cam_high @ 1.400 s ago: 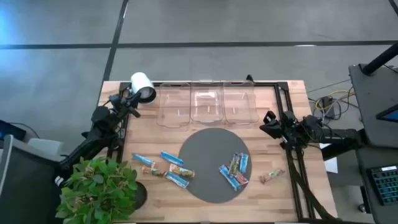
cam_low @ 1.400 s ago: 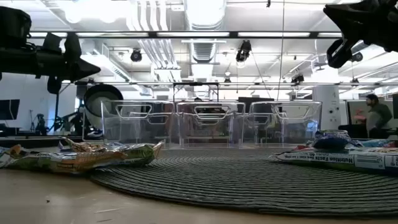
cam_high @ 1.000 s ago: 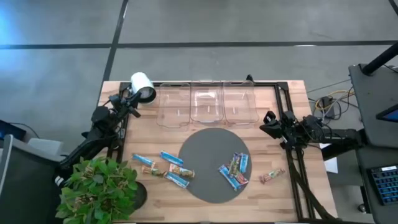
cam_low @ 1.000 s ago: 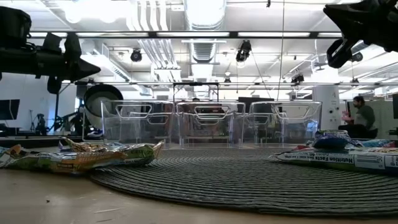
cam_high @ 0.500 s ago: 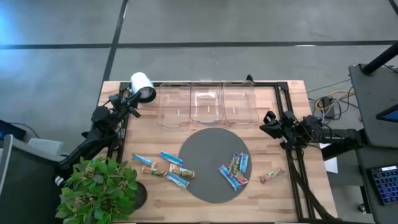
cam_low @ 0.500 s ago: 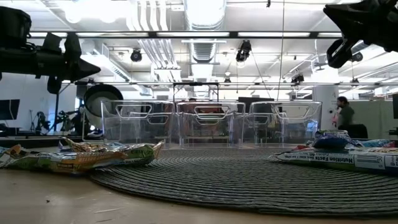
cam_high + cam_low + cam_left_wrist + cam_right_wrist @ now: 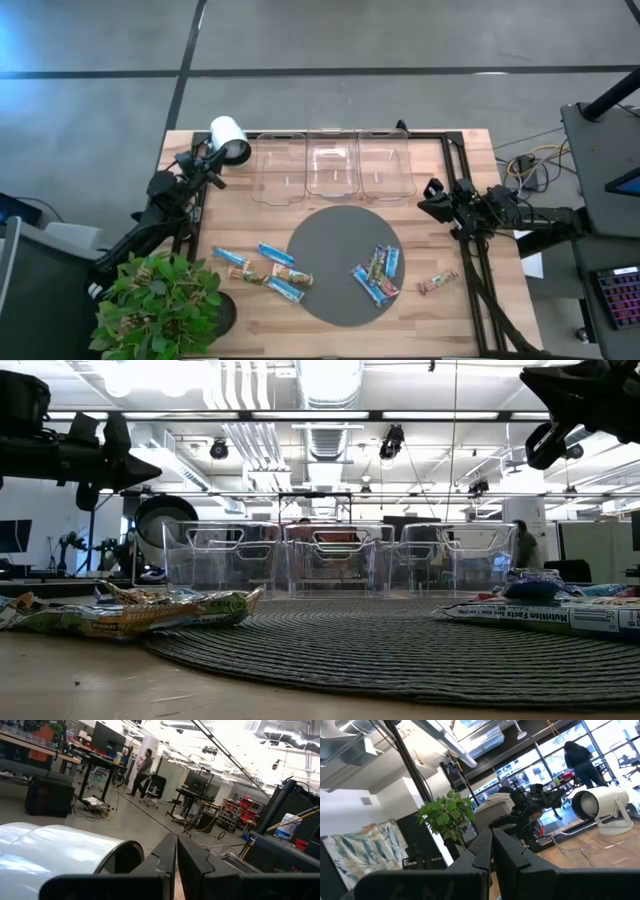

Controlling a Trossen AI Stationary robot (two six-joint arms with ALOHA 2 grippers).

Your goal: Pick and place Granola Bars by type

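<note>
Several granola bars lie flat on the table in two groups. A left group (image 7: 262,270) of blue and tan bars rests on the wood near the plant; it shows in the low view as crinkled wrappers (image 7: 130,612). A right group (image 7: 377,273) lies on the grey round mat, with one reddish-tan bar (image 7: 437,284) on the wood beside it. My left gripper (image 7: 212,163) hovers shut at the table's left edge, raised, and its wrist view shows the fingertips (image 7: 176,851) together. My right gripper (image 7: 428,195) hovers shut at the right edge, fingertips (image 7: 492,845) together.
Three clear plastic bins (image 7: 332,168) stand in a row at the far side. A grey round mat (image 7: 335,240) covers the middle. A white cylindrical lamp (image 7: 230,138) sits at the far left corner, a potted plant (image 7: 160,300) at the near left. A black frame (image 7: 468,270) borders the table.
</note>
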